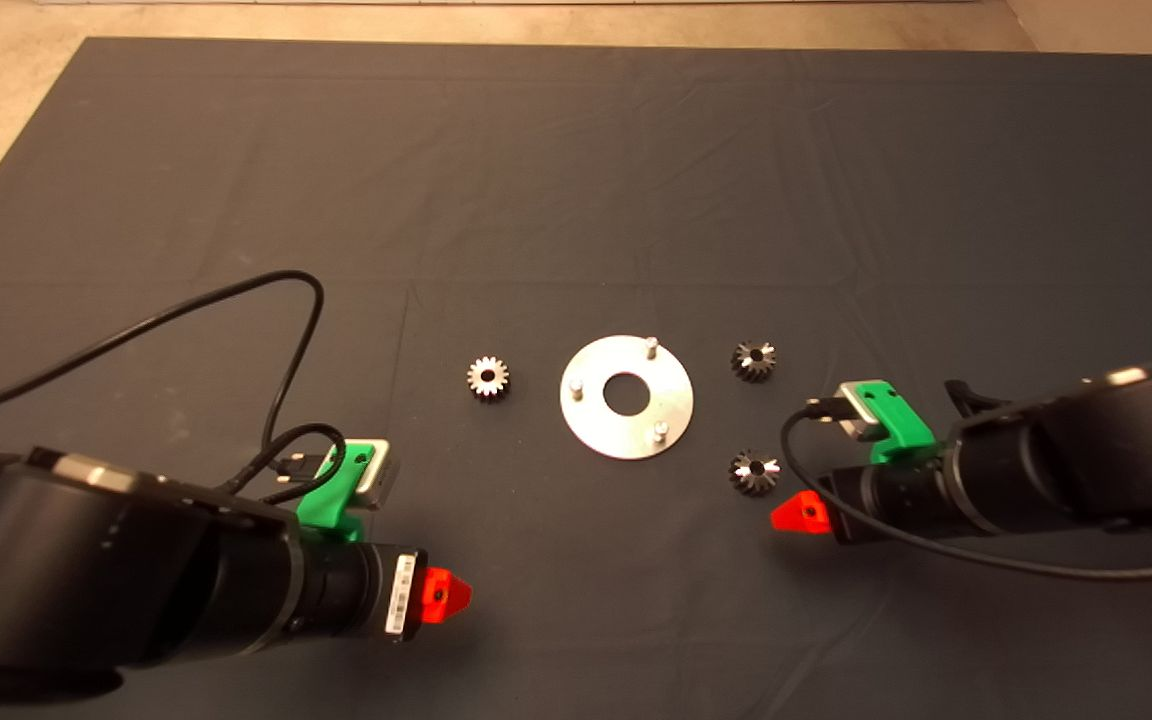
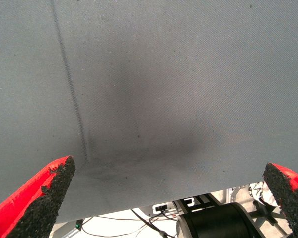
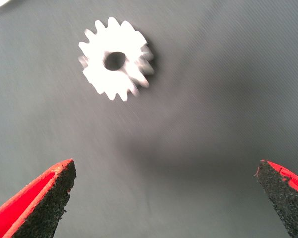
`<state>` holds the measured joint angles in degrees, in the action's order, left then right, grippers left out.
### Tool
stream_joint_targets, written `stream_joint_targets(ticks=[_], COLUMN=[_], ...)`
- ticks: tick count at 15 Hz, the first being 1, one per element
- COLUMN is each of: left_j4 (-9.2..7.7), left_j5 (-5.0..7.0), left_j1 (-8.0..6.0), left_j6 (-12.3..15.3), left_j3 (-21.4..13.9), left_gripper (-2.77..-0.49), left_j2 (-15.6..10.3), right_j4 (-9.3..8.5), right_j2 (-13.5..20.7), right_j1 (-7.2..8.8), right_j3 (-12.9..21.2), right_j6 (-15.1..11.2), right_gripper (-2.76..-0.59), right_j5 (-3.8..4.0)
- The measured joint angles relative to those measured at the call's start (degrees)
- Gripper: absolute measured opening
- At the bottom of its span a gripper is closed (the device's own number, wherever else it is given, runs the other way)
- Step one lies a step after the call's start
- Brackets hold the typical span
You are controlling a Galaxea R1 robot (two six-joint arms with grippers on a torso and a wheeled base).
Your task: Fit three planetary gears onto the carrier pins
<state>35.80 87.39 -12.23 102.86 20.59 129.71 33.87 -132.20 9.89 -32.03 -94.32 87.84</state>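
The shiny round disc (image 1: pixel 599 425) lies mid-mat, and its three carrier pins (image 1: pixel 651 346) stand bare. Three planetary gears rest flat on the mat: one left of the disc (image 1: pixel 488 378), one at its far right (image 1: pixel 753 360), one at its near right (image 1: pixel 754 472). My right gripper (image 1: pixel 798 513) hovers just beside the near-right gear, which the right wrist view shows as a bright toothed gear (image 3: pixel 116 59) ahead of the open gripper (image 3: pixel 164 198), outside its fingers. My left gripper (image 1: pixel 444 594) is at the lower left, open (image 2: pixel 164 198) over bare mat, holding nothing.
The dark mat (image 1: pixel 576 180) covers the table, with pale floor beyond its far and left edges. A black cable (image 1: pixel 236 290) loops over the mat from the left arm. Past the mat's edge, the left wrist view shows cables and robot hardware (image 2: pixel 218 220).
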Motion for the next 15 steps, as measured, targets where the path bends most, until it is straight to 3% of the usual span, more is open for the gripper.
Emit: stream_joint_targets(ticks=[8, 15], left_j4=[0.00, 0.00], left_j5=[0.01, -0.02], left_j1=[0.00, 0.00], left_j6=[0.0, 0.0], left_j3=[0.0, 0.0], left_gripper=[-0.50, -0.50], left_j2=[0.1, 0.1], right_j4=[0.00, 0.00], right_j2=[-7.7, -10.2], right_j1=[0.00, 0.28], right_j3=[-9.8, -12.3], right_j6=[3.8, 5.0], right_gripper=[-0.63, -0.67], right_j5=[0.00, -0.08])
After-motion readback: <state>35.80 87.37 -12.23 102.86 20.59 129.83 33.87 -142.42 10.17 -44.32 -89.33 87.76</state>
